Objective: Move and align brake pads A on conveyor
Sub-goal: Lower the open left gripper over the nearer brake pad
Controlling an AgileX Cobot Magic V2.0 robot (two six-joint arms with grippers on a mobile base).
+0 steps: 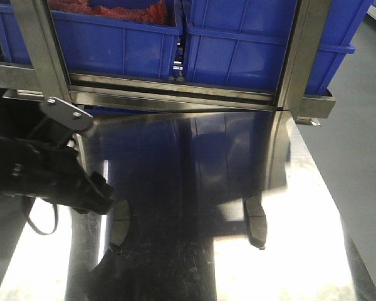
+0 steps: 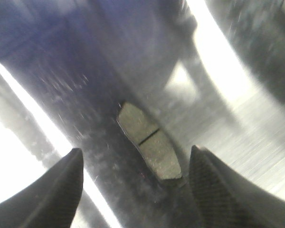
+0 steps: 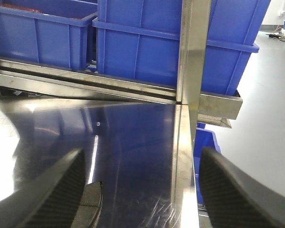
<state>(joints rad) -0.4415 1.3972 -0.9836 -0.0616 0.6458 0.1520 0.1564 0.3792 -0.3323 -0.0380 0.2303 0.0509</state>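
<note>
Left tool [image 2: 137, 156]: released; both fingertips [image 2: 61, 185] are spread wide and hang low over the tabletop [image 1: 188, 175].
Left brake pad [image 2: 149, 142]: lies flat on the tabletop between the spread fingertips. In the left wrist view its long axis runs diagonally from upper left to lower right, with the groove crossing it at mid-length. Its lower end lies just beside one fingertip; contact cannot be told.
Right tool [image 3: 142, 154]: released; the fingertips are wide apart above the tabletop, near its right edge, and grasp nothing.
Right brake pad [image 1: 255, 221]: lies flat on the tabletop, well apart from the left brake pad. Its long axis runs near to far, with a small tab at the near end.
Pad count: two in view, roughly level with each other across the tabletop.
Open room: bare tabletop lies between the two pads and from them back to the rack [image 1: 175, 94].
Right edge: a straight steel lip, with grey floor [image 1: 357, 125] beyond it.
Far edge: closed by the rack rail; two steel uprights [image 1: 41, 50] rise from it.
Bins [image 1: 238, 44]: two blue bins side by side on the rack, the farthest items.
</note>
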